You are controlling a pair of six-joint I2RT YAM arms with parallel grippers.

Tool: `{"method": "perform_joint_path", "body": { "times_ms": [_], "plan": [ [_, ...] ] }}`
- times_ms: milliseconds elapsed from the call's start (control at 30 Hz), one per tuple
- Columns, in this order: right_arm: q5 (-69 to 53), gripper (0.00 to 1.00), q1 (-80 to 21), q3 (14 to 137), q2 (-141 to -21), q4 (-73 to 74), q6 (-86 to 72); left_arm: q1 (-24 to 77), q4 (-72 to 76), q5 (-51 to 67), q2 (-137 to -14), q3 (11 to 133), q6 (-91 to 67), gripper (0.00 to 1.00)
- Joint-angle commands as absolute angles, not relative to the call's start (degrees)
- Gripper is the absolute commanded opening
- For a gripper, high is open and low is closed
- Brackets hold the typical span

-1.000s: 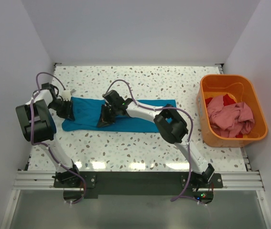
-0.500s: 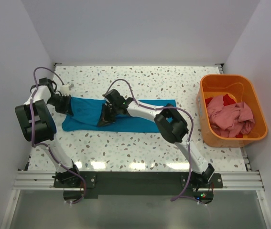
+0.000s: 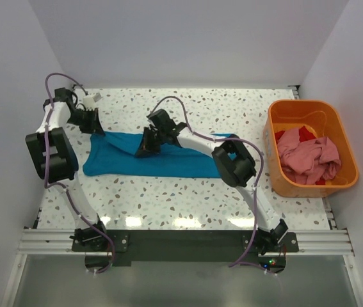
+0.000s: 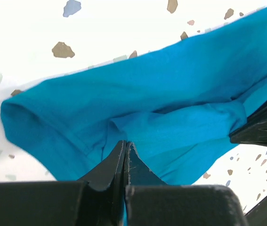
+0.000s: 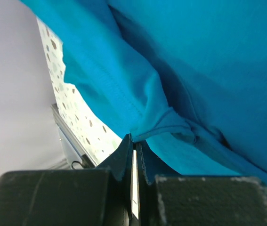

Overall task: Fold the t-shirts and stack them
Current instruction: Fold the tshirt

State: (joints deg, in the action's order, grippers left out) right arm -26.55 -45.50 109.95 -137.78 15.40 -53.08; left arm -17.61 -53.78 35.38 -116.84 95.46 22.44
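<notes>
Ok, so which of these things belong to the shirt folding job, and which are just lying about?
Part of the job: teal-blue t-shirt, pinched by the left gripper and right gripper; pink t-shirt and red t-shirt, bunched in the orange tub.
Just lying about: orange tub; speckled table.

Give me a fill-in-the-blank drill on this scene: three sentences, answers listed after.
1. The left gripper is shut on the ____ t-shirt.
2. The right gripper is ____ on that same t-shirt.
3. The pink and red shirts lie in the ____ tub.
Missing words: blue; shut; orange.
</notes>
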Motion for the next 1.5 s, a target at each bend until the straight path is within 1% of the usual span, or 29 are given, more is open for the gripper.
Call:
{"method": "perform_joint_path", "body": {
  "times_ms": [0,200,433,633,667,700,733,767,800,833,900,1000,1100,1167,1200,1233,1267,1333,1367,1400,1467],
  "plan": [
    [-27.16,0.00,-44.83,113.11,-136.49,14.24,-52.21,-17.05,-52.65,37.62,-118.91,98.35,19.95,0.00],
    [-27.95,0.00,-44.65,111.89,-136.14,14.24,-52.03,-17.05,-53.26,35.43,-118.13,96.51,21.71,0.00],
    [-29.09,0.00,-44.74,110.13,-135.70,15.38,-51.86,-17.31,-53.09,31.56,-114.53,90.36,23.56,0.00],
    [-29.53,0.00,-45.35,109.69,-136.75,17.05,-51.07,-17.32,-50.72,28.13,-114.34,86.93,23.12,0.00],
    [-29.62,0.02,-45.26,109.69,-136.84,17.22,-51.06,-17.40,-50.54,27.69,-114.43,86.84,22.94,0.00],
    [-29.62,0.08,-45.26,109.60,-136.93,17.49,-51.15,-17.32,-50.45,27.69,-114.61,87.01,22.68,0.10],
    [-29.36,0.24,-45.35,109.77,-136.50,17.75,-50.63,-17.40,-50.28,27.77,-114.61,87.10,22.59,0.15],
    [-29.01,0.33,-45.35,109.95,-136.23,18.19,-50.19,-17.40,-50.01,27.95,-114.35,87.19,22.59,0.20],
    [-28.83,0.39,-45.26,110.30,-135.88,19.24,-49.40,-17.32,-49.66,27.95,-113.74,87.19,22.50,0.22],
    [-28.48,0.50,-45.18,110.65,-135.10,19.77,-48.79,-17.49,-49.40,28.04,-113.38,87.19,22.50,0.25],
    [-28.39,0.55,-44.83,111.18,-134.04,21.00,-47.47,-17.58,-49.04,28.39,-112.68,87.36,22.67,0.27],
    [-30.32,0.56,-43.60,110.66,-131.58,23.02,-44.66,-18.02,-48.34,29.35,-110.66,87.36,23.11,0.30],
    [-33.91,0.56,-41.23,111.44,-128.86,26.00,-38.08,-17.41,-47.38,29.62,-107.50,85.18,24.96,0.30],
    [-36.46,0.56,-39.73,112.14,-127.80,28.29,-29.83,-15.83,-47.02,28.83,-104.77,83.50,26.89,0.30],
    [-37.69,0.56,-38.33,113.89,-127.10,32.91,-26.49,-15.04,-46.50,27.61,-103.98,81.49,26.81,0.29],
    [-38.05,0.56,-37.71,114.86,-126.83,35.31,-19.49,-13.12,-45.89,26.29,-102.84,80.34,26.28,0.27],
    [-37.88,0.56,-37.01,115.74,-126.65,37.86,-15.94,-12.05,-46.14,25.15,-102.57,79.64,26.45,0.24],
    [-34.29,0.55,-35.51,118.55,-126.56,46.02,-6.57,-9.33,-45.10,24.00,-101.26,76.22,24.19,0.22],
    [-32.80,0.54,-35.16,120.48,-126.65,48.84,-3.29,-8.19,-43.17,20.95,-100.90,73.76,23.04,0.18],
    [-28.87,0.51,-34.11,120.93,-126.74,53.57,2.23,-6.00,-42.63,19.61,-100.81,72.78,22.07,0.16],
    [-25.07,0.46,-33.23,121.02,-126.74,57.20,6.57,-4.31,-41.06,16.11,-100.99,70.94,19.35,0.12]
  ]
}}
